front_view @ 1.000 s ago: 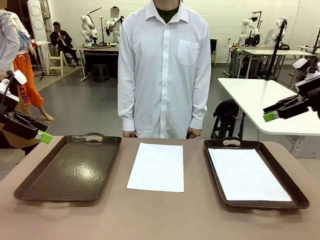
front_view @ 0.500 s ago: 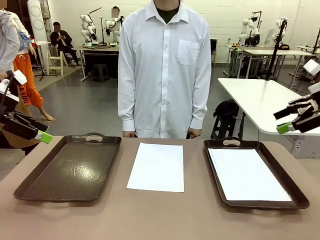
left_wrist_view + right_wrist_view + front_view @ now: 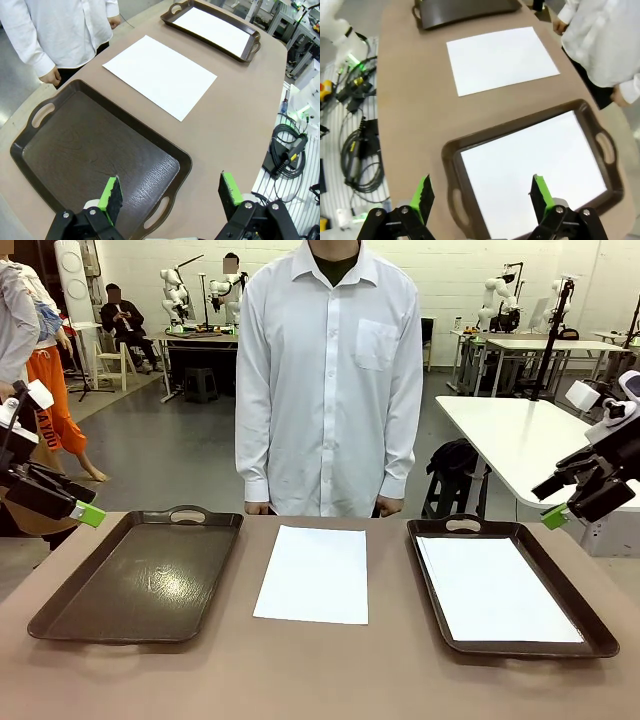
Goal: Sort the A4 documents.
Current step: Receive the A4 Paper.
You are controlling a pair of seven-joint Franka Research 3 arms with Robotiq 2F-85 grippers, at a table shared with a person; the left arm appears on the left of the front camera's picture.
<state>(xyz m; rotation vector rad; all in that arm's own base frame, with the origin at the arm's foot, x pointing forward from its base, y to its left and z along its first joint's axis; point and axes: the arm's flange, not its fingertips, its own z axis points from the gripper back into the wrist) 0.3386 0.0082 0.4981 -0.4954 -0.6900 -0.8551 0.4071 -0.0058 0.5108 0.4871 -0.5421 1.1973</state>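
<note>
On the table, the right tray (image 3: pixel 600 635) holds a sheet (image 3: pixel 495 590), the left tray (image 3: pixel 60 615) nothing; both arms' fingers (image 3: pixel 111 194) (image 3: pixel 539 192) gape empty.

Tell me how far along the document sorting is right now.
Done: one A4 sheet lies in the right tray. In hand: nothing; the left gripper and right gripper are both open and empty, above the table's ends. Left: another A4 sheet lies on the bare table between the trays, and the left tray holds nothing.
</note>
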